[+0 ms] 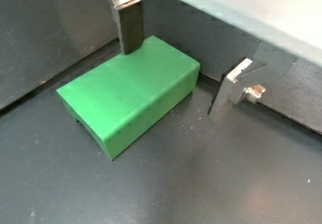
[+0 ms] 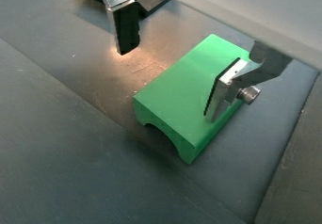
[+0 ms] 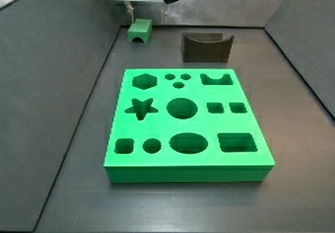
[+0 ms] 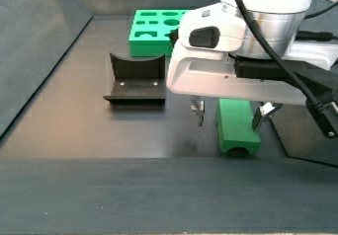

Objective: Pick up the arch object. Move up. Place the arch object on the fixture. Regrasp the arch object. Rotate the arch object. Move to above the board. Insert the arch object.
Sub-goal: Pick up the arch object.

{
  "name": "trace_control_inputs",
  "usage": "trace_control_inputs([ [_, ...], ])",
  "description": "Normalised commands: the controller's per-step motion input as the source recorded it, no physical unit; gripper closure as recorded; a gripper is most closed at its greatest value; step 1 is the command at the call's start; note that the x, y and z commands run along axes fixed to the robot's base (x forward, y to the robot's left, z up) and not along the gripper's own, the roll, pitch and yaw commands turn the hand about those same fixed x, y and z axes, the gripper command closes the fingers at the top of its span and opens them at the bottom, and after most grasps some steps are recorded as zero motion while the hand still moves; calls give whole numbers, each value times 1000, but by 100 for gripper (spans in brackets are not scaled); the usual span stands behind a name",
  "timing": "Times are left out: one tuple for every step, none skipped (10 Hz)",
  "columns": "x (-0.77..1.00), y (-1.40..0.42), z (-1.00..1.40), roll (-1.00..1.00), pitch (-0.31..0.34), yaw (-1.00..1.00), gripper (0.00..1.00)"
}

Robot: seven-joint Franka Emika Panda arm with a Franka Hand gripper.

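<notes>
While above the arch object, tool spread wide, fingers not gripping.

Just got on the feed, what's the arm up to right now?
The gripper is low over the arch object, which lies on the floor. Its fingers are open, one over the block's edge and the other off to its side, not yet closed on it. The fixture stands empty nearby, and the board sits apart with its holes unfilled. So the pick-up looks about to happen; nothing has been lifted.
</notes>
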Motion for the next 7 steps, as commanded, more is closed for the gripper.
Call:
trace_control_inputs([
  [-360,9,357,1,-100,-169,0],
  [-411,111,323,0,-96,-169,0],
  [-460,160,203,11,-87,-126,0],
  [-317,126,-80,0,-81,-66,0],
  [0,40,-483,-71,-153,0,0],
  [197,20,-606,-154,-133,0,0],
  [137,46,-643,-187,-167,0,0],
])
